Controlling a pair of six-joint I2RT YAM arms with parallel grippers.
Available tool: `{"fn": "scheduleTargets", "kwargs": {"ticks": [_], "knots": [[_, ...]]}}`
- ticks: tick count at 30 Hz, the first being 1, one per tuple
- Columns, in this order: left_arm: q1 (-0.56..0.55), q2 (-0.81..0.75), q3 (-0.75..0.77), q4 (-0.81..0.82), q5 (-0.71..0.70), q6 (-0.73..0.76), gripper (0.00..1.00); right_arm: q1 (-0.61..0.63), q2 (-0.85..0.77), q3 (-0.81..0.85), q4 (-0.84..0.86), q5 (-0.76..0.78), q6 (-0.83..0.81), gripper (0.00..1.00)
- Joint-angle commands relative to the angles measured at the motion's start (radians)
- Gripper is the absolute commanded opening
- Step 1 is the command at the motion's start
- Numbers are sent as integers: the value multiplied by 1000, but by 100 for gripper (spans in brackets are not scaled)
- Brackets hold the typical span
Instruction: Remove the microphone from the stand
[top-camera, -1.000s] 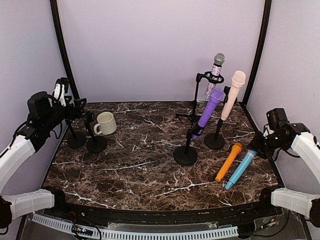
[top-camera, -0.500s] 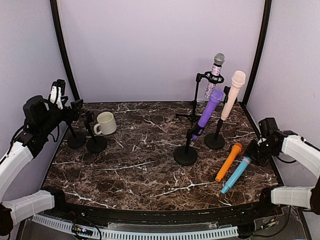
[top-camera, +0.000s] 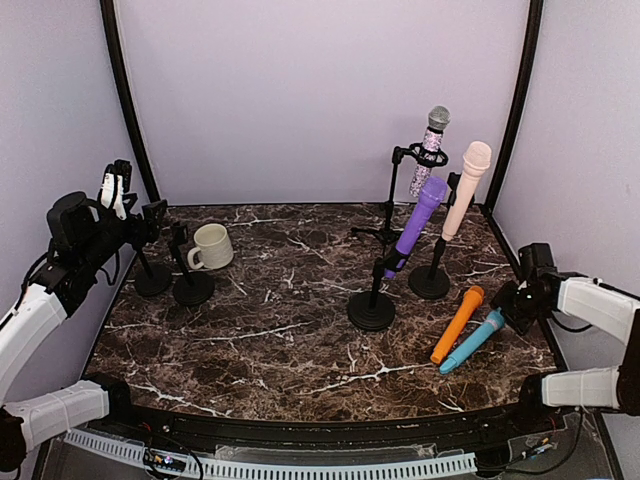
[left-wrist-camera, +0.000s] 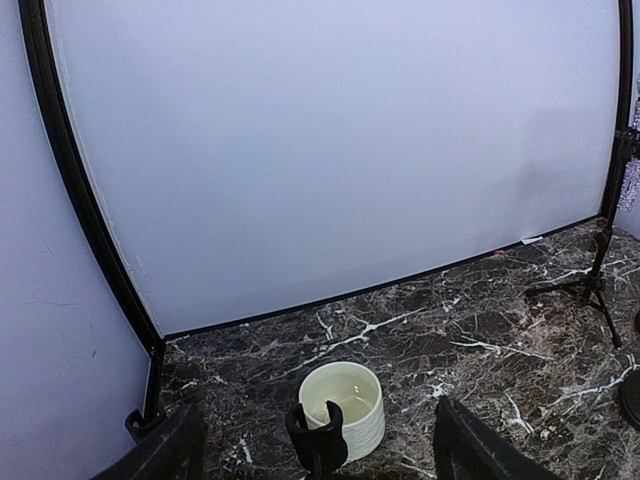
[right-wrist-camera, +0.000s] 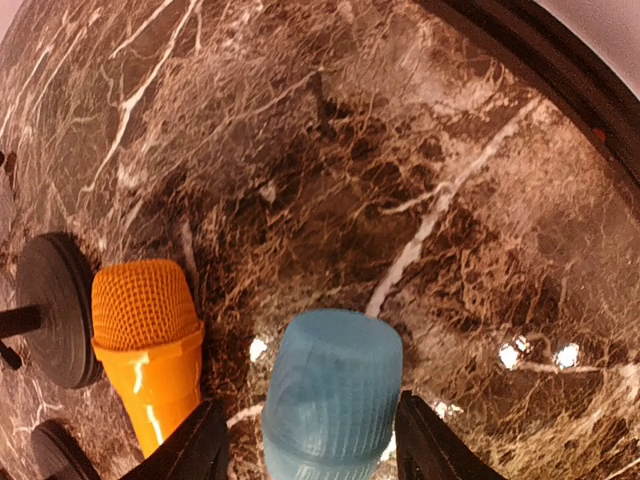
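Nearest you on the right, your right gripper (right-wrist-camera: 312, 445) sits low over the marble table (top-camera: 280, 340) and straddles the head of the blue microphone (top-camera: 472, 341). Its jaws are loosened: the wrist view shows a sliver of table between one finger (right-wrist-camera: 205, 445) and the mesh head, so nothing is clamped. The blue microphone lies flat on the table, out of any stand. Just beside it, also lying flat, is the orange microphone (top-camera: 457, 325), its head close to a round stand base.

Further in, the purple microphone (top-camera: 417, 225) leans in the clip of a round-based stand (top-camera: 371, 311). Behind that, the pink microphone (top-camera: 466, 190) sits tilted in a second stand (top-camera: 429, 282). At the back, the glitter microphone (top-camera: 430, 150) rests in a tripod stand (top-camera: 392, 200).

On the left, your left gripper (left-wrist-camera: 318, 425) hangs above the table with its jaws spread wide and nothing in them. Below and ahead of it stand two empty stands (top-camera: 193, 288), with a cream mug (top-camera: 212, 246) just behind them.
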Motion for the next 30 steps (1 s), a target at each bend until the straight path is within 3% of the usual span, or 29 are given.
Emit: {"fn": "scheduleTargets", "kwargs": {"ticks": [1,8,18,23,30], "knots": [[-4,-19,-13,26,8,7,80,-28,39,-22,91,36,-6,59],[-6,-26,-17,24,-6,16,80,-31,-1,-23,85,44,-18,64],[-32,-30,-26,29,-1,33,79,-31,-194,-13,89,-11,-97,83],[-207,-3,24,-43,-140,76,78,-32,-264,19,54,-37,-128,85],[-460,84,116,-149,-147,-4,77,-31,-347,88,67,-133,-206,90]]}}
